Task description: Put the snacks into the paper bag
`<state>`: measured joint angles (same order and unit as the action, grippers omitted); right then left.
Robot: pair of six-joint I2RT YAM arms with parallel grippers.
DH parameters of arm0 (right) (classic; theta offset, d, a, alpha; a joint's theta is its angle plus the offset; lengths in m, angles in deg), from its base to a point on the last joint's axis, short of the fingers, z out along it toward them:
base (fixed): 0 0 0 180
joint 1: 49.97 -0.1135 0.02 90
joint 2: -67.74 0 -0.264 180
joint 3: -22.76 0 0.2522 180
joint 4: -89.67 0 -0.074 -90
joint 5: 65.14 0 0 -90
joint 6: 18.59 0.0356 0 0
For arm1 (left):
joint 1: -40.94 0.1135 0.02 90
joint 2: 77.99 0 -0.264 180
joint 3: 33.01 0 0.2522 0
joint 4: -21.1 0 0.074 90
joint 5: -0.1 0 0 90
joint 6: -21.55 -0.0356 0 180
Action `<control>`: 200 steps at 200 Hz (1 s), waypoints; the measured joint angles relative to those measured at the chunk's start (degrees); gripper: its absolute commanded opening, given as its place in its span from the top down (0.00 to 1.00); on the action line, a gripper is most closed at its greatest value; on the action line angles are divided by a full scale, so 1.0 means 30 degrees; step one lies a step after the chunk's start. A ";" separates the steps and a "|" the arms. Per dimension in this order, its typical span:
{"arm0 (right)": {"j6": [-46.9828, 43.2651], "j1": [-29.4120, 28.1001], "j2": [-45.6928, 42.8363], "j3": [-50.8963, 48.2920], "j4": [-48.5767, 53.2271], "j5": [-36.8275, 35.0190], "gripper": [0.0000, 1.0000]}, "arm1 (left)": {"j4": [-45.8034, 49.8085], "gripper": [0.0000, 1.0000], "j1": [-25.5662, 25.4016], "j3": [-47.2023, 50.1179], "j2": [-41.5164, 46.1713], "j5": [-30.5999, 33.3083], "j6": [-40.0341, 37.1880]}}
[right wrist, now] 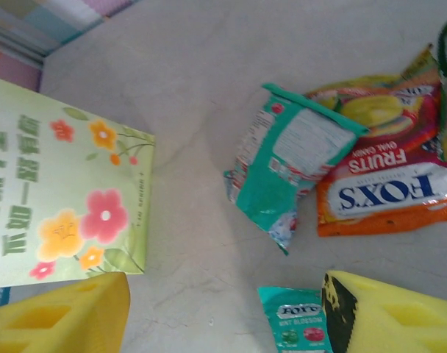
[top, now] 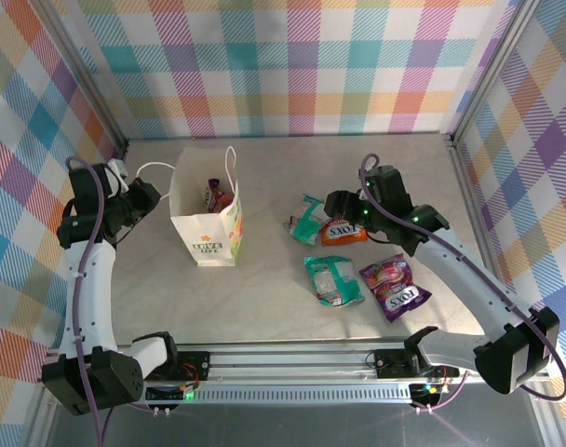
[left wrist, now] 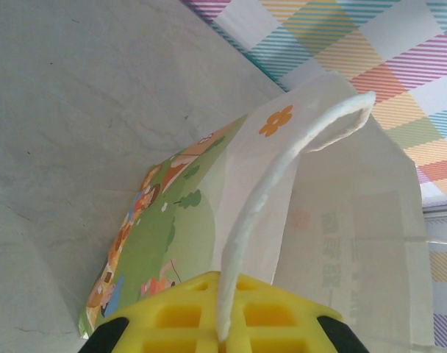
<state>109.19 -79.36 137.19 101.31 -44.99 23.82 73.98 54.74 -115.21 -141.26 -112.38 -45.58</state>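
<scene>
White cord handle (left wrist: 282,162) clamped in left claw (left wrist: 223,327).
Right claw (right wrist: 223,323) fingers apart; paper bag (right wrist: 69,198) ahead of one finger, orange packet (right wrist: 389,195) ahead of the other.

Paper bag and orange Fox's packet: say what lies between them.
A teal packet against the orange packet, then bare table up to the bag, seen in the right wrist view.

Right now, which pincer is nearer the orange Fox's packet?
Right. The right pincer hangs open beside the orange packet; the left pincer is far off, shut on the paper bag handle.
</scene>
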 measured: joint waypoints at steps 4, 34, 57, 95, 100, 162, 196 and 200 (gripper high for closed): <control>0.0102 0.0066 0.0087 -0.0073 0.0000 0.0015 0.30 | 0.0007 0.92 0.0000 0.0000 0.0007 0.0007 0.0000; 0.0678 0.0335 0.0772 -0.0583 -0.0175 0.0240 0.29 | 0.0306 0.91 0.0000 -0.0015 0.0007 0.0015 -0.0029; 0.1107 0.0444 0.1523 -0.1086 -0.0612 0.0670 0.28 | 0.0605 0.91 0.0000 -0.0015 0.0007 0.0095 -0.0138; 0.1552 0.0532 0.3395 -0.1239 -0.1180 0.1617 0.28 | 0.0947 0.91 0.0000 -0.0022 0.0007 0.0219 -0.0226; 0.1639 0.0532 0.3657 -0.1246 -0.1268 0.1749 0.28 | 0.0947 0.90 0.0000 -0.0022 0.0007 0.0219 -0.0233; 0.2157 0.0546 0.6390 -0.1231 -0.2499 0.2951 0.27 | 0.0969 0.89 0.0000 -0.0015 0.0007 0.0226 -0.0430; 0.2273 0.0546 0.7978 -0.1166 -0.2936 0.3344 0.27 | 0.0991 0.89 0.0000 -0.0015 0.0007 0.0248 -0.0495; 0.2273 0.0546 0.8131 -0.1151 -0.2987 0.3410 0.27 | 0.0998 0.89 0.0000 -0.0015 0.0007 0.0255 -0.0503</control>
<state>116.01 -77.72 161.58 97.86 -53.96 34.05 76.97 54.74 -115.26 -141.23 -111.61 -47.09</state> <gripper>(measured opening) 0.727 0.111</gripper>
